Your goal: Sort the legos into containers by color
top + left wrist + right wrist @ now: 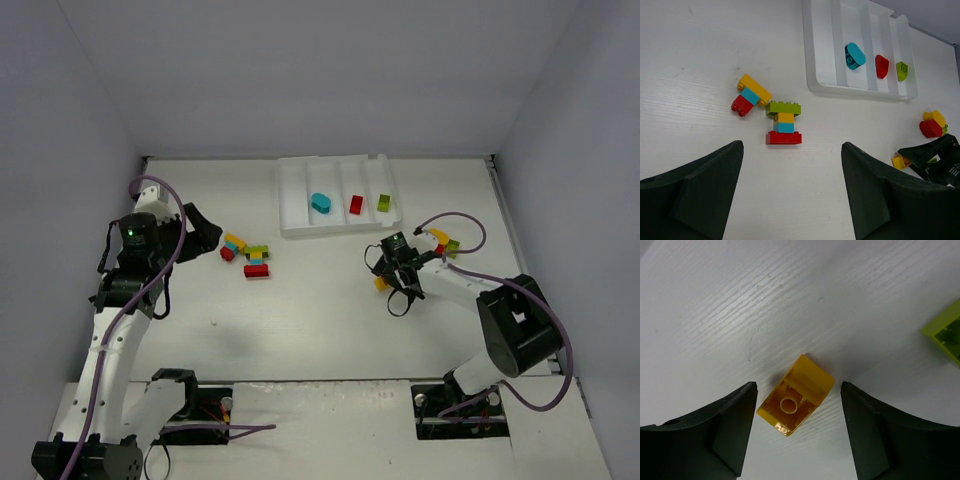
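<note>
Now, yellow brick (796,401) btwn right pincer (798,389), untouched

Table: we see a white tabletop (320,330) with a fine, wood-like grain that shows plainly in both wrist views.
Mark: we make out one small dark speck (213,322) on the near-left part of the tabletop.
Back wall (310,70): a plain pale grey panel standing at the far edge.
Side panels: we see a left wall (50,180) and a right wall (585,150) in the same pale grey, flanking the tabletop.
</note>
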### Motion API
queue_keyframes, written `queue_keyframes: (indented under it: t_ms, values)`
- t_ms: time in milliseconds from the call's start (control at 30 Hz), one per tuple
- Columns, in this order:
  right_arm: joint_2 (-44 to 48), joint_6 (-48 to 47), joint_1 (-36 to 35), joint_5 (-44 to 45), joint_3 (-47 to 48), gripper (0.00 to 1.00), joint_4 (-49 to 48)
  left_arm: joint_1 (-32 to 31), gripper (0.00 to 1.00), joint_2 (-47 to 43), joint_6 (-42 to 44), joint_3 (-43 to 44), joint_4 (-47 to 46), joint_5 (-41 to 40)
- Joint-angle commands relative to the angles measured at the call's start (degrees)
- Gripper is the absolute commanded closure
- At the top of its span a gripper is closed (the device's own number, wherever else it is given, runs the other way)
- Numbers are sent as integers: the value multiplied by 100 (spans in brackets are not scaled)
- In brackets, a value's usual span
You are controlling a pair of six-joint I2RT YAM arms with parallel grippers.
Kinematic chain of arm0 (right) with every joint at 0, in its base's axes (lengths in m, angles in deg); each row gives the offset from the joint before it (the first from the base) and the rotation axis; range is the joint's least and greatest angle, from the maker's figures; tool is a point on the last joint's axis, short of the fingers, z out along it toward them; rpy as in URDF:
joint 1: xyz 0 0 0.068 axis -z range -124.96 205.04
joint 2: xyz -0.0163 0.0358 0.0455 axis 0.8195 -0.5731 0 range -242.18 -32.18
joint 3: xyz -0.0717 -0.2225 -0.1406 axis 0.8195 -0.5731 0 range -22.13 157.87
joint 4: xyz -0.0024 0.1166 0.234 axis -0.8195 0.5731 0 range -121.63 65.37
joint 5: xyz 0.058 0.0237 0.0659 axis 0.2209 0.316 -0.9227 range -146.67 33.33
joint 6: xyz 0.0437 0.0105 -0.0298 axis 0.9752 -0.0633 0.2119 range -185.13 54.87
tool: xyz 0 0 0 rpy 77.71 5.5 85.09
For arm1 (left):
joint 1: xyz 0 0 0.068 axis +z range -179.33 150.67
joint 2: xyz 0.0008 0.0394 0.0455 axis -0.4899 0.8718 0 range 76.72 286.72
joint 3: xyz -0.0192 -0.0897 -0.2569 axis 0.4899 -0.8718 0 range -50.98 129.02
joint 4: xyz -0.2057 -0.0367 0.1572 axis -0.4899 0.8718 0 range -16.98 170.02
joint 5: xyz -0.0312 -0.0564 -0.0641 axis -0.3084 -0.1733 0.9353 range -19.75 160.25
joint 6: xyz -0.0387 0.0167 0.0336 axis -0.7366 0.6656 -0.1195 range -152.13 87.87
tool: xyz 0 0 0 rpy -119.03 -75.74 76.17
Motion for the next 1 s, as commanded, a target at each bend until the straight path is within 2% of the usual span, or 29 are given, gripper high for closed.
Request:
queue_keyframes:
  t_ms: [0,100,167,200,233,333,367,400,433,500,633,800,967]
  values:
    - [-167,239,-116,284,271,37,52,24,27,-34,-41,199,-340,107]
    - [-255,178,-222,310,368,49,52,24,27,-43,-41,208,-340,99]
    - [-326,108,-301,310,482,61,43,15,27,-51,-32,199,-349,99]
    - [-343,-5,-345,371,534,69,34,24,27,-51,-41,199,-349,90]
    - [-361,-94,-467,407,578,84,-27,24,27,-60,-41,199,-349,99]
    - [-422,-655,-705,381,956,100,-255,15,27,-69,-32,207,-340,90]
    - [-492,-1510,-845,198,1531,100,-743,24,27,-69,-14,208,-340,64]
    - [-528,-1518,-889,144,1537,100,-748,24,27,-69,-14,199,-340,64]
    - [-554,-1945,-925,48,1685,100,-879,24,27,-69,-14,190,-340,55]
    - [-712,-2308,-925,-372,2124,100,-1336,15,27,-69,-5,190,-340,37]
    - [-1353,-3203,-925,-752,3143,100,-1592,15,27,-60,12,190,-340,28]
    - [-2495,-3654,-925,-999,4688,100,-1592,15,27,-51,21,173,-358,11]
    - [-3514,-3812,-925,-1385,5789,98,-1583,24,27,-16,21,190,-349,28]
